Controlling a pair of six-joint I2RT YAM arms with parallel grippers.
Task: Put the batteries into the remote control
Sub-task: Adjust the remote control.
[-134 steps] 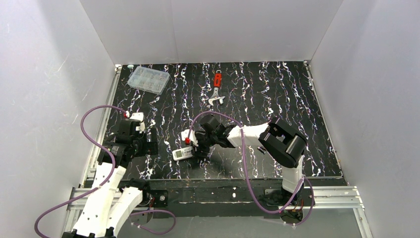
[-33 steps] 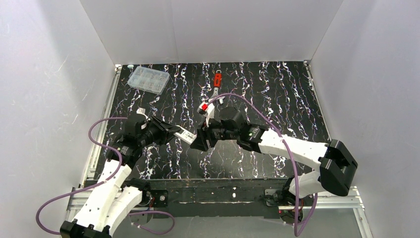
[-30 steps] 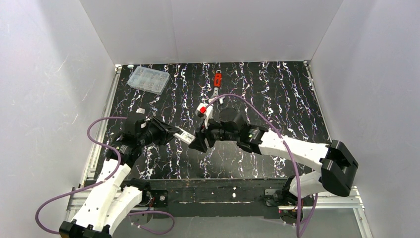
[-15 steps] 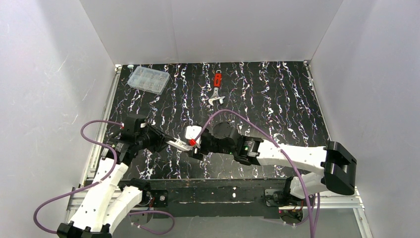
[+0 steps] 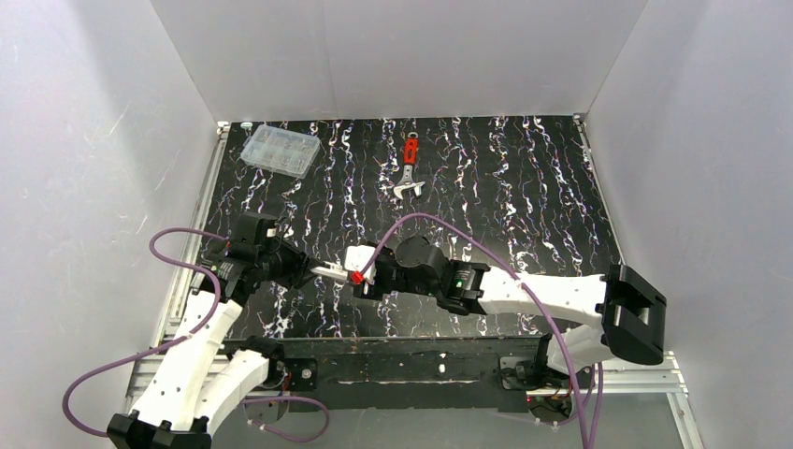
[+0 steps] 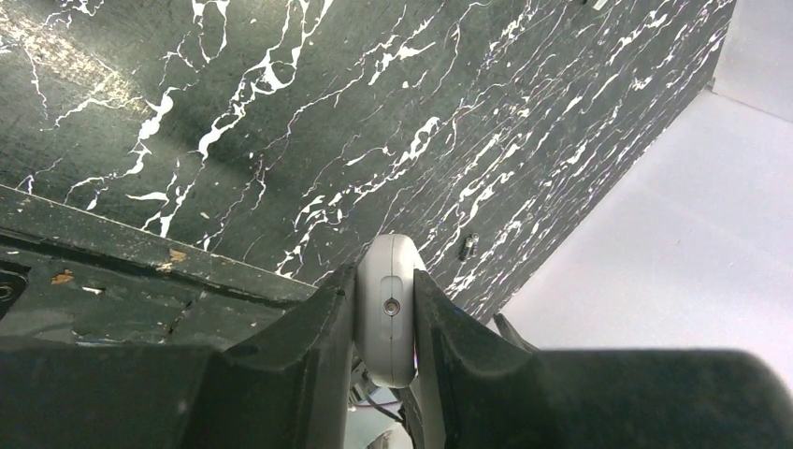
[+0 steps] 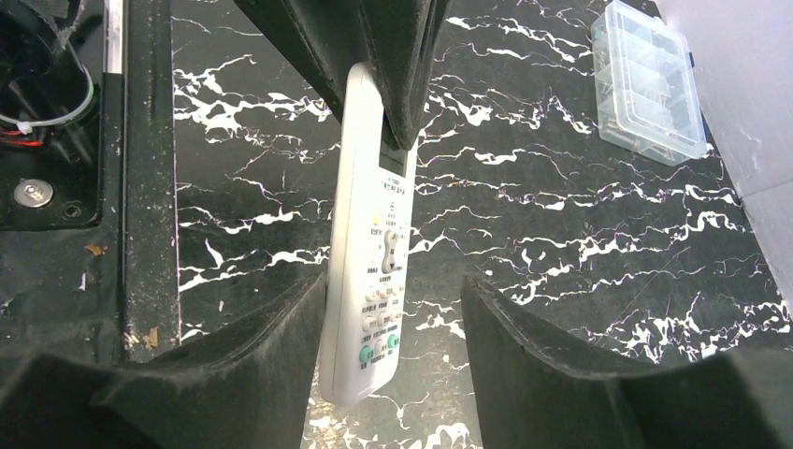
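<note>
Top view, table [image 5: 524,206]: black with white veining; both arms reach in over its near-left part.
Top view, left gripper [image 5: 314,269]: points toward the right arm, clamped on one end of the remote control [image 5: 333,272].
Top view, remote control: a slim white bar between the two grippers, over the near part of the table.
Top view, right gripper [image 5: 363,281]: faces the left one, at the remote's other end; its finger spacing is too small to read here.
Top view, clear compartment box [image 5: 280,150]: far-left corner, well apart from the arms.
Top view, wrench [image 5: 409,170]: red handle, far middle of the table.
Left wrist, fingers [image 6: 313,341]: pressed on both flat faces of the remote's rounded white end, no gap on either side.
Left wrist, remote control: seen end-on, with a small screw hole in the end face.
Right wrist, remote control: button face toward the camera, display end pinched by the left gripper's dark fingers at the top.
Right wrist, fingers [image 7: 266,369]: spread wider than the remote and flanking its button end; one is just beside its edge, and the other stands apart with table showing between.
</note>
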